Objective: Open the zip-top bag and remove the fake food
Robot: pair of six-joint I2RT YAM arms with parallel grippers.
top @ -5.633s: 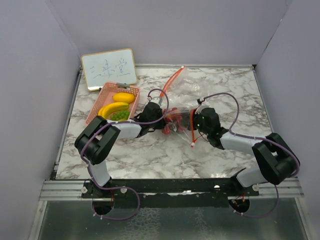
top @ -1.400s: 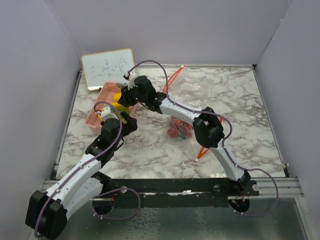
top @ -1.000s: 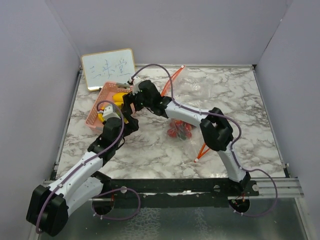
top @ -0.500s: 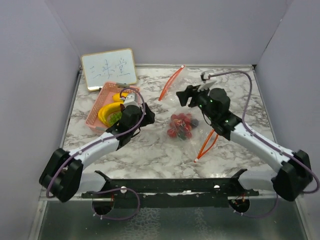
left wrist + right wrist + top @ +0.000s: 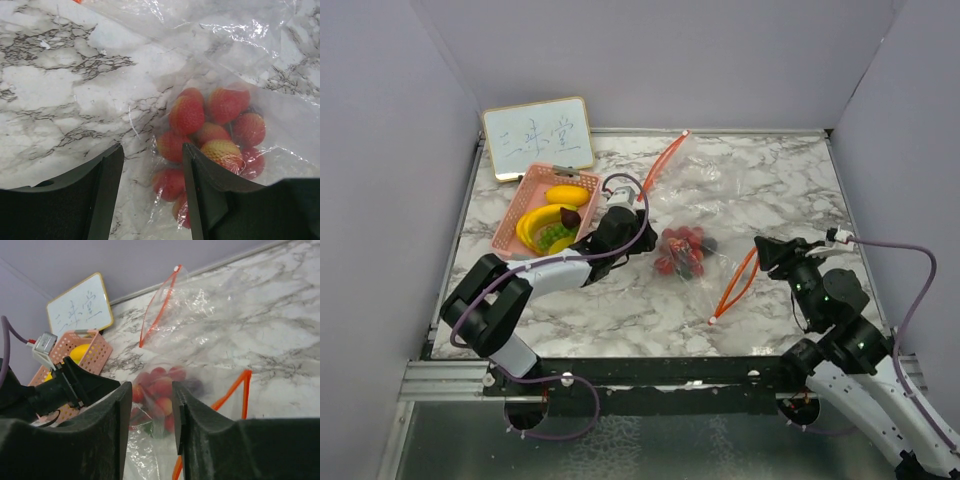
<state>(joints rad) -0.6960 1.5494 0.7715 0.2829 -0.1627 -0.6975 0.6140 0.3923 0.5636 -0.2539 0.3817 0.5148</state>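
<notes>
Bag (image 5: 200,310) looked thin, floppy, slick; berries (image 5: 210,125) light, hard. Best pinch pt: orange zip strip (image 5: 155,310). L gripper (image 5: 152,150) gaped, empty; R gripper (image 5: 151,390) narrow, empty.

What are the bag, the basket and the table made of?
Bag: thin clear plastic film, judging by its wrinkles and glare. Basket: pink moulded plastic, with a lattice wall. Table: marble-look surface, grey-veined; real stone or print, cannot tell.

a white marble-patterned table (image 5: 620,300) carries a clear zip-top bag (image 5: 725,190) lying flat near its middle, mouth open, its orange zip strips (image 5: 661,165) splayed well apart. a red berry cluster (image 5: 680,250) sits inside the plastic. a pink basket (image 5: 512,212) rests to the left, a small whiteboard (image 5: 538,137) at the far-left corner.
</notes>
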